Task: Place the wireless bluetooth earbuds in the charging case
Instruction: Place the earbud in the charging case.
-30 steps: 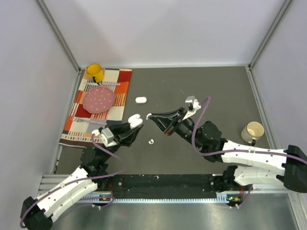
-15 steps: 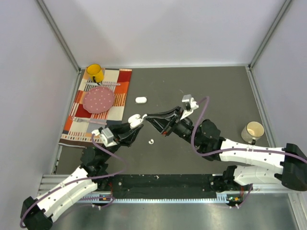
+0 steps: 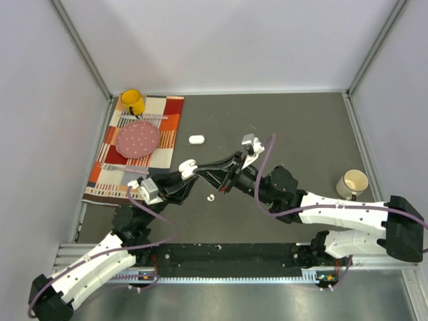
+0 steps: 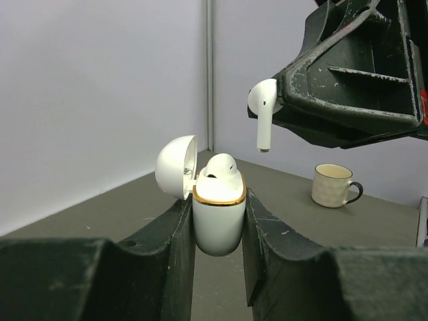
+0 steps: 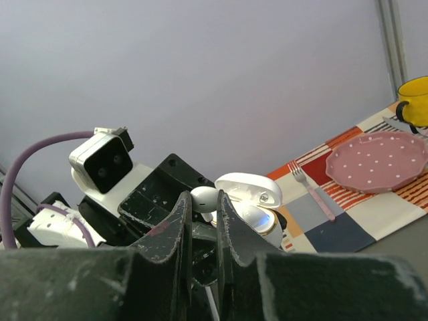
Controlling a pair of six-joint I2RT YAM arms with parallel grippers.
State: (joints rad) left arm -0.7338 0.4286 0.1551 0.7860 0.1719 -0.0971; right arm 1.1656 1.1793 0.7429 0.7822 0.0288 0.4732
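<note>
The left gripper is closed on the case, one finger pressed against each side, and holds it upright above the surface with the lid swung open to the left. One earbud already sits in the case, its rounded head standing above the gold rim. The right gripper reaches in from the right, its fingers drawn almost together and pinching a second earbud by the head. In the left wrist view the stem points straight down, and this earbud hangs just above and to the right of the case mouth, clear of it. The right wrist view shows the same earbud between the fingertips, with the open case just beyond. A third earbud lies loose on the surface, near the two grippers. A second case, closed, lies farther back. At the far left a patterned cloth carries a pink plate and a yellow mug. A cream mug stands at the right.
</note>
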